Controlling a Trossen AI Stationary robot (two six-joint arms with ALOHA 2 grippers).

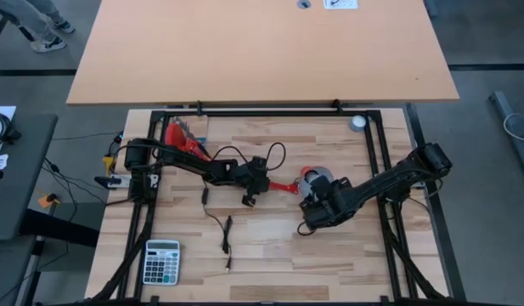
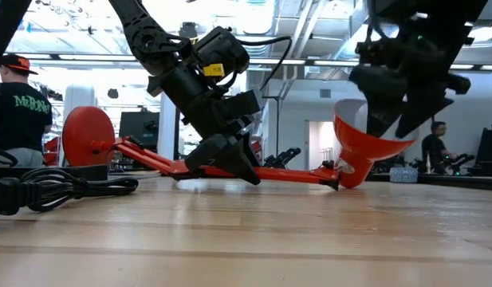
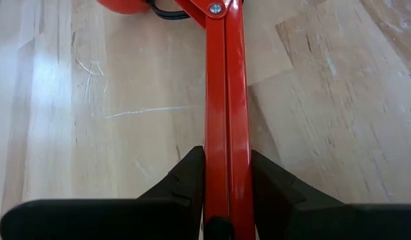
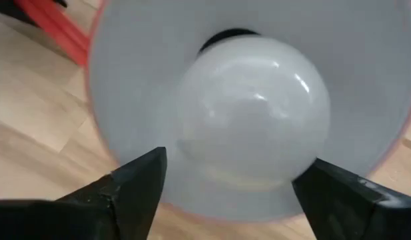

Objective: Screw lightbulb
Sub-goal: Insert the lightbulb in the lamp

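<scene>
A red desk lamp [image 1: 245, 172] lies on its side on the wooden worktop [image 1: 278, 255], and the lightbulb [image 4: 255, 110] sits inside the lamp's shade [image 4: 365, 80], its round white dome facing out of the shade's mouth. The right wrist view shows a dark socket opening just behind the bulb; whether the base is fully threaded in cannot be told.

The right end effector [image 4: 228, 177] is at the mouth of the shade, its fingers spread to either side of the bulb's dome and apparently not gripping it. The left end effector [image 3: 226, 180] is closed narrowly on the lamp's red arm [image 3: 225, 87], partway between the shade and the lamp's round base [image 2: 88, 135], bracing the lamp against the worktop.

By this evidence the bulb has been brought to the socket and seated. What likely remains is any final turning, then release of bulb and lamp.

A calculator [image 1: 161, 260] lies near the worktop's front edge, well apart from the lamp.
</scene>
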